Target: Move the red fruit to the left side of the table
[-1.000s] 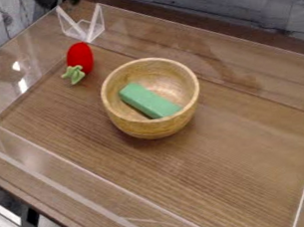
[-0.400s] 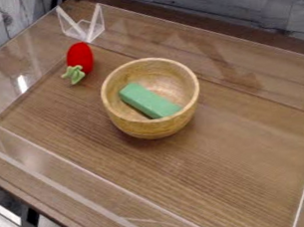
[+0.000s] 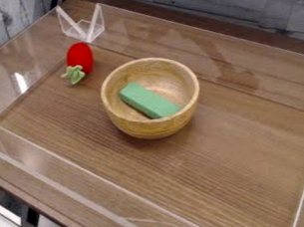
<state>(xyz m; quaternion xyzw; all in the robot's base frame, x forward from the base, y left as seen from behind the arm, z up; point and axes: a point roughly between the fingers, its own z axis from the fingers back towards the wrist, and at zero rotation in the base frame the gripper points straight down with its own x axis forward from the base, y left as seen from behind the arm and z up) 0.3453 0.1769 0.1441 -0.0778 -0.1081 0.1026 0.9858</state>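
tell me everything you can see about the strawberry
The strawberry is a small, matte red toy, fabric by its look, with a green leafy stem at its lower left end. It lies on the table near the far left corner, apart from the bowl. Pale prongs rise right behind it; contact is unclear.

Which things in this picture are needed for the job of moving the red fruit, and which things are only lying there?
Needed for the job:
- red fruit, lying near the table's far left corner
- table, the wooden top it must move across

Only lying there:
- wooden bowl, in the middle
- green block, inside the bowl
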